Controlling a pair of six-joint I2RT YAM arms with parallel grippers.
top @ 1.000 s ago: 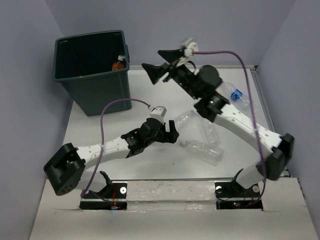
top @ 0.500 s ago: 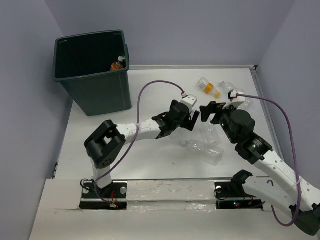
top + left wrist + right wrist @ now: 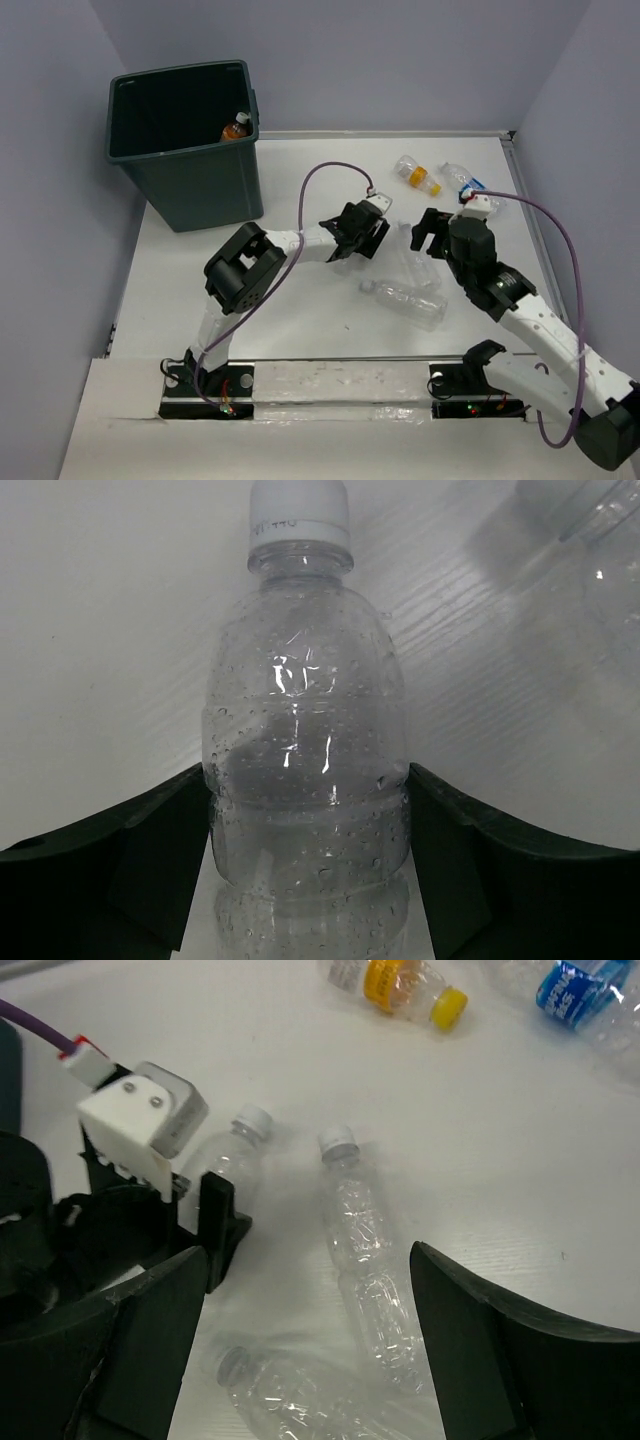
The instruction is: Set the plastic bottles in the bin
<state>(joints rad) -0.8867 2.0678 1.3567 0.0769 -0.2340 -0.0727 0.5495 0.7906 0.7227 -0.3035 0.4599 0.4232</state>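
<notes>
Presently: bin [image 3: 200,185], far left, white-capped orange bottle [image 3: 236,128] inside. Left gripper [image 3: 358,235], centre, fingers [image 3: 130,860] pressed against both sides of clear bottle [image 3: 305,730] lying on table [image 3: 300,180]. Right gripper [image 3: 303,1260], spread wide, empty, above ribbed bottle [image 3: 365,1260]. Yellow-capped bottle [image 3: 417,173], blue-labelled bottle [image 3: 470,186], far right.

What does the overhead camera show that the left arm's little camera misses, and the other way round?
Only overhead: the bin with a white-capped orange bottle inside, a yellow-labelled bottle, a blue-labelled bottle, and the right claw, open. Only the left wrist view: droplets inside the clear bottle and its white cap, with a dark finger at each side. Both: the left claw and the white table.
</notes>
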